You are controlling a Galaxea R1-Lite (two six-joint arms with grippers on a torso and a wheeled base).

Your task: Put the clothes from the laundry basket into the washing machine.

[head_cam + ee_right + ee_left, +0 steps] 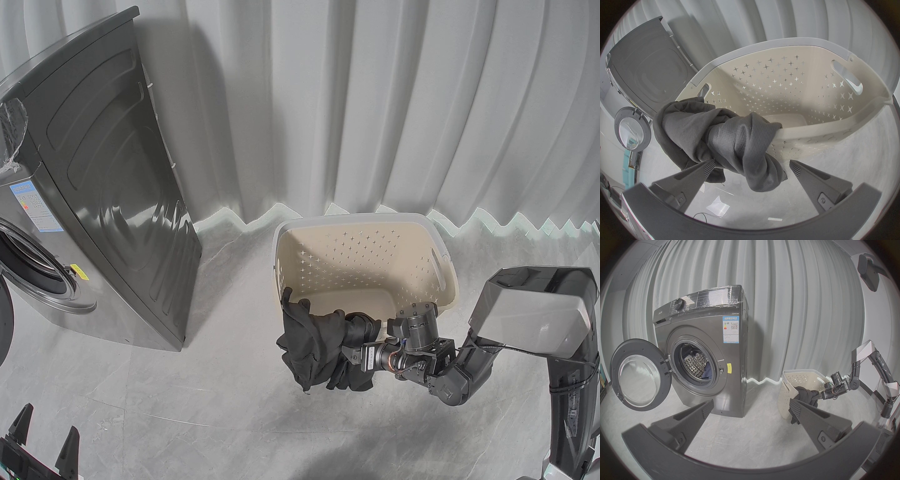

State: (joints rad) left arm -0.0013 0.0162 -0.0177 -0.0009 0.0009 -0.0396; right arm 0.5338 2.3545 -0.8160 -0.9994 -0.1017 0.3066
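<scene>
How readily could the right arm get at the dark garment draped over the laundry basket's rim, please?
Probably yes, quite readily: the right tool is open and right up against the dark garment, which hangs over the rim of the laundry basket, with nothing in between.

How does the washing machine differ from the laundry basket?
The washing machine is dark grey, front-opening, door swung wide; the laundry basket is cream, star-perforated, open-topped. Something blue sits in the machine's drum; a dark garment hangs over the basket's rim. Both stand on the floor.
</scene>
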